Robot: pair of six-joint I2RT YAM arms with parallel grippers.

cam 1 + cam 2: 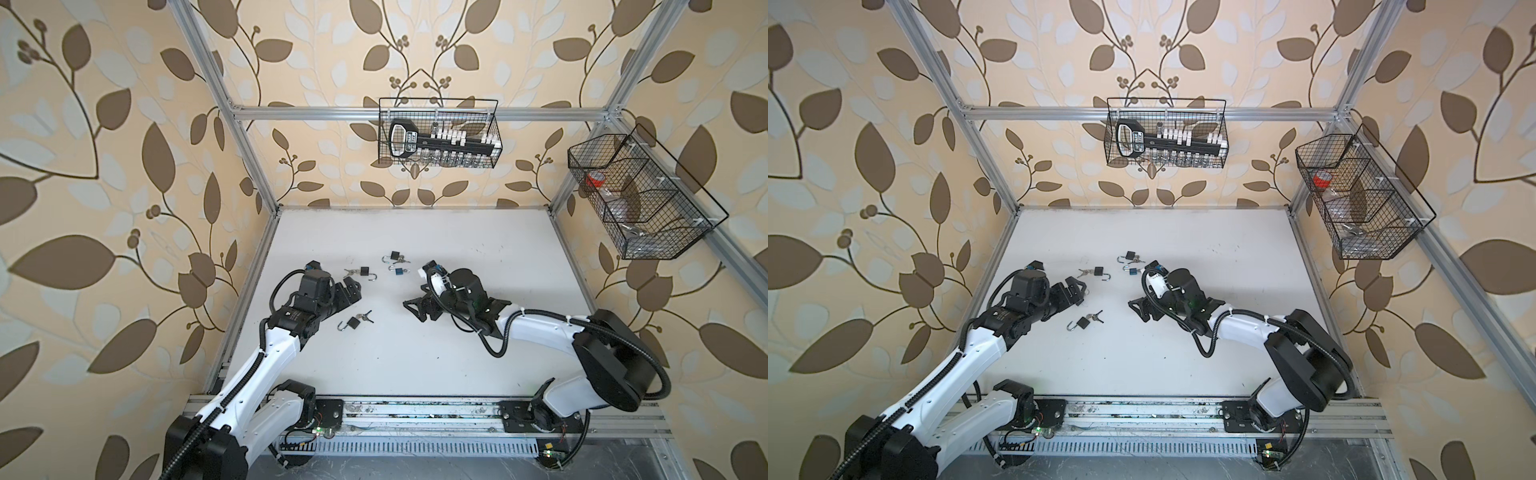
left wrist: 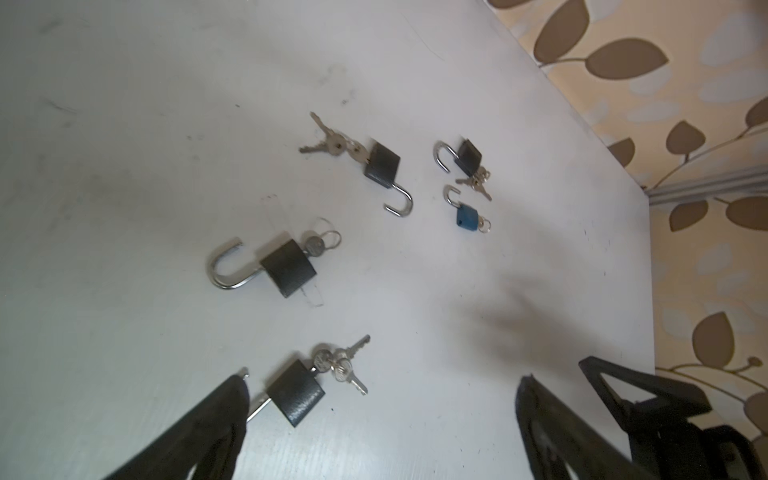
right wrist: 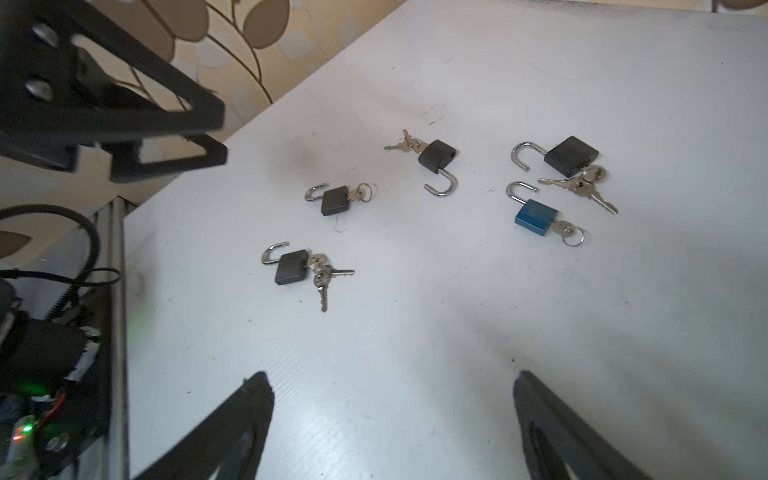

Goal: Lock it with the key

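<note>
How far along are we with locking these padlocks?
Nothing looks done: the blue padlock and four black padlocks all lie open, keys at each. Nothing is in hand: left gripper and right gripper are open and empty above the table. All five remain to lock.

overall light: bright, even light is filling both top views, and shadows are showing only faintly.
table glare: the white table (image 1: 415, 249) is washing out pale beyond the left claw (image 1: 353, 291) and the right claw (image 1: 413, 311).
edge distortion: the frame rails (image 1: 254, 166) are bowing and the wallpaper (image 1: 83, 208) is softening toward the corners.
left wrist focus: the whole picture is looking soft; the left claw's fingers (image 2: 199, 428) are smearing into dark blur.
left wrist shadow: a diffuse grey shadow (image 2: 511, 307) is lying just ahead of that claw.
right wrist focus: the padlocks (image 3: 536, 218) ahead of the right claw are reading sharper, shackles glinting.
right wrist sheen: a pale sheen (image 3: 332, 432) is gleaming between its fingers; a green glow (image 3: 29, 388) is bleeding well to one side.
</note>
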